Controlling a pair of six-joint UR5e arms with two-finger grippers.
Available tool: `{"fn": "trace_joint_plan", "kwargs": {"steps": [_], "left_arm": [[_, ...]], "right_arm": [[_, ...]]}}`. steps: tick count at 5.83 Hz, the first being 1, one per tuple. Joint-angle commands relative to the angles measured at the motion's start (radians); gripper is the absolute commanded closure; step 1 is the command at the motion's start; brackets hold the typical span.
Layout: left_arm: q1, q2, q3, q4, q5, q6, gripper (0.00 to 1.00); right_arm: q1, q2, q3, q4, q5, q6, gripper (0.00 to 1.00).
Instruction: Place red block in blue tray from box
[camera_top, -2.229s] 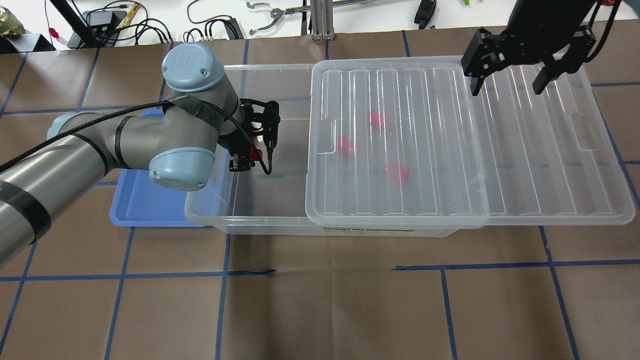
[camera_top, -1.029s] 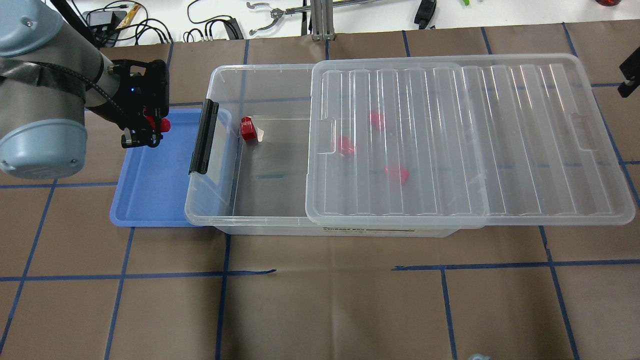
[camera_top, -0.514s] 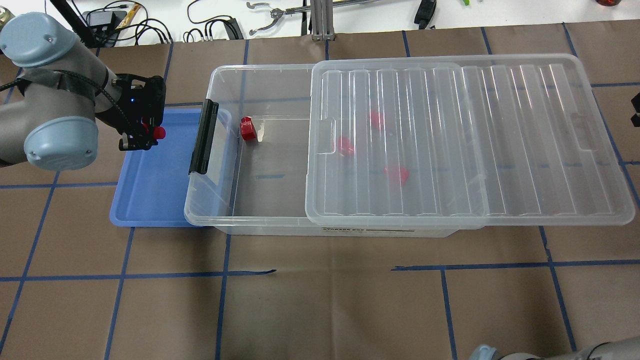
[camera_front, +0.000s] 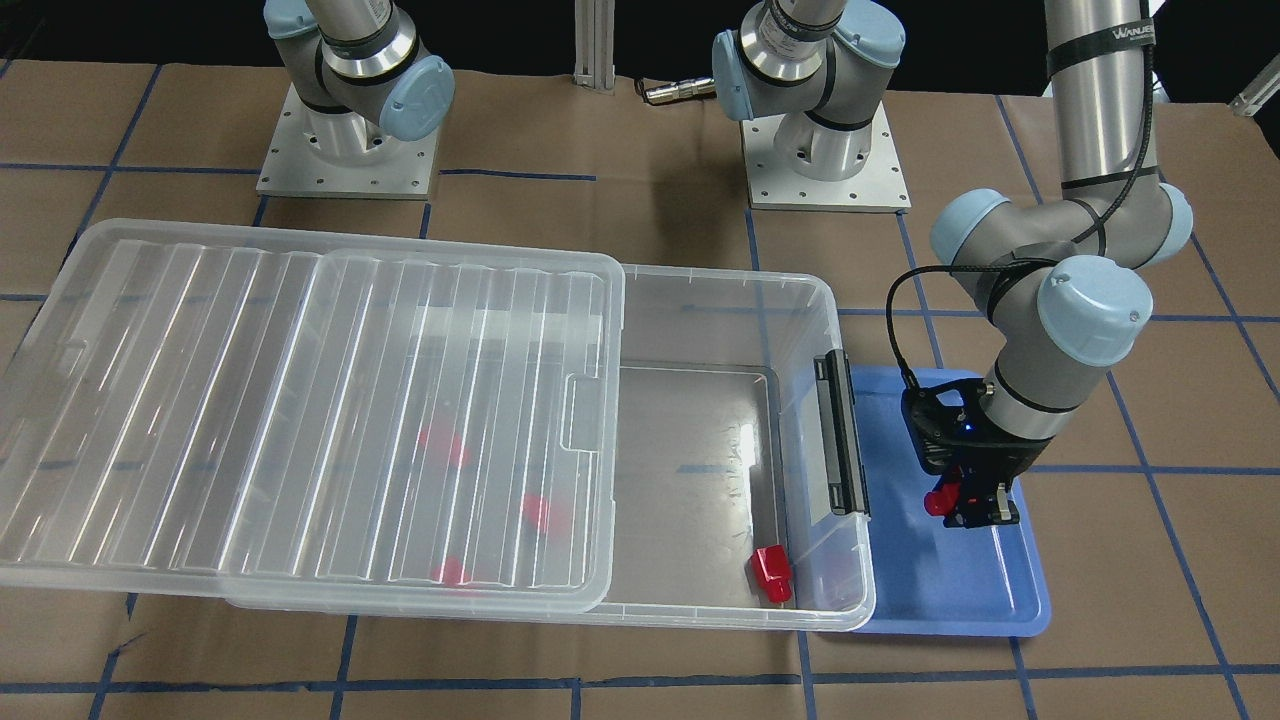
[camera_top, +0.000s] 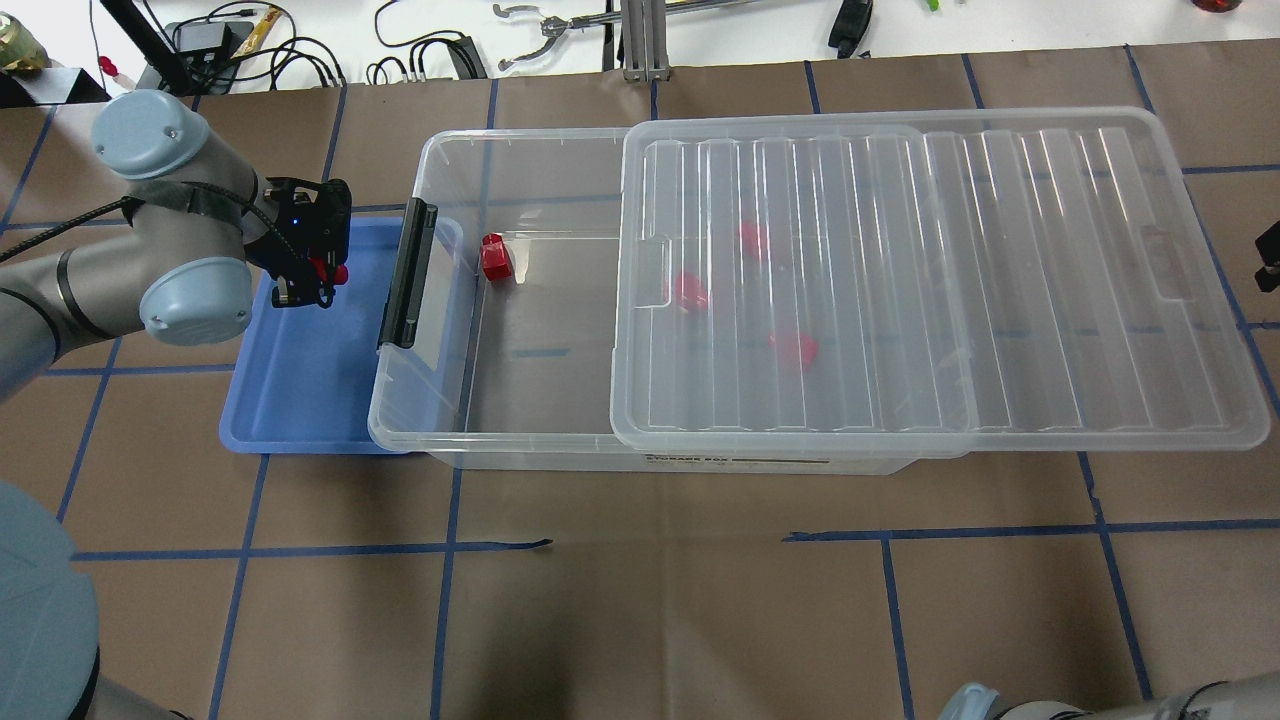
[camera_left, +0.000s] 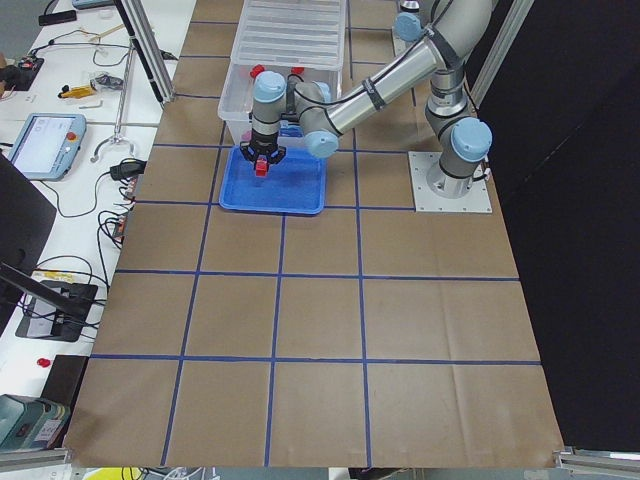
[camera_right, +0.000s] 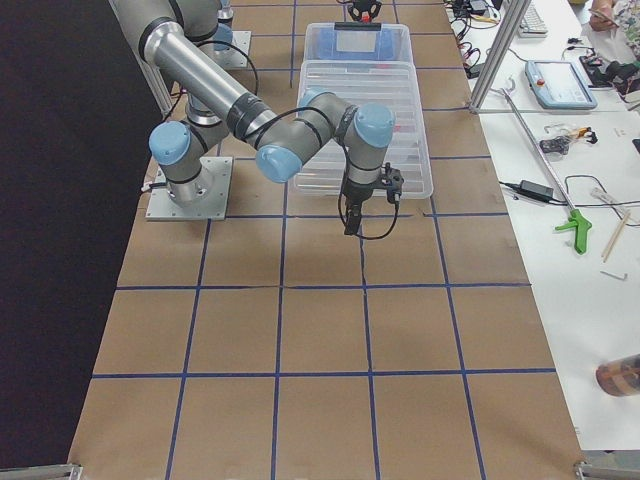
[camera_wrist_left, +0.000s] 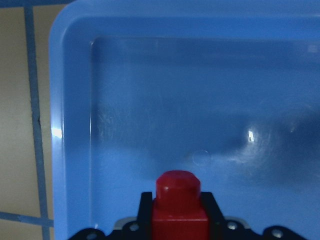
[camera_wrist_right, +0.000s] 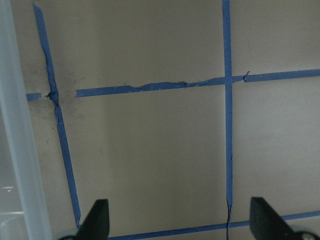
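Red block: we see the red block pinched in the left gripper, its round stub poking out past the fingers. It hangs over the blue tray and has not been let go.
How it will handle: we judge it light, stiff moulded plastic. It has a smooth, glossy skin that could slip or twist under a weak pinch, but it should not break if dropped.
Where to hold: we would take it across the flat sides of the cube body, as it is held now, never on the rounded stub.
Left gripper: clamped on the block's body, pointing down at the tray floor.
Blue tray: bare inside, sitting tight against the latch end of the box.
Box: its ribbed lid is slid aside, leaving the end by the black latch bar open.
Other blocks: one lies in the open part. Three more show blurred beneath the lid.
Right gripper: the right gripper has its fingers spread wide with nothing in them. It is over brown paper beside the lid's edge.
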Motion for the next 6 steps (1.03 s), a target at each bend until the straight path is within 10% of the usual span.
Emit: {"fn": "trace_joint_plan", "kwargs": {"steps": [1,6], "left_arm": [[0.002,-0.055,0.001,0.033,-0.002,0.017,0.77],[-0.011,-0.058,-0.002,-0.101,0.0,-0.047,0.72]], "right_arm": [[0.001,-0.006,0.044,-0.008,0.005,0.005,0.0],[0.041,-0.023,0.061,-0.005,0.052,0.017,0.0]]}}
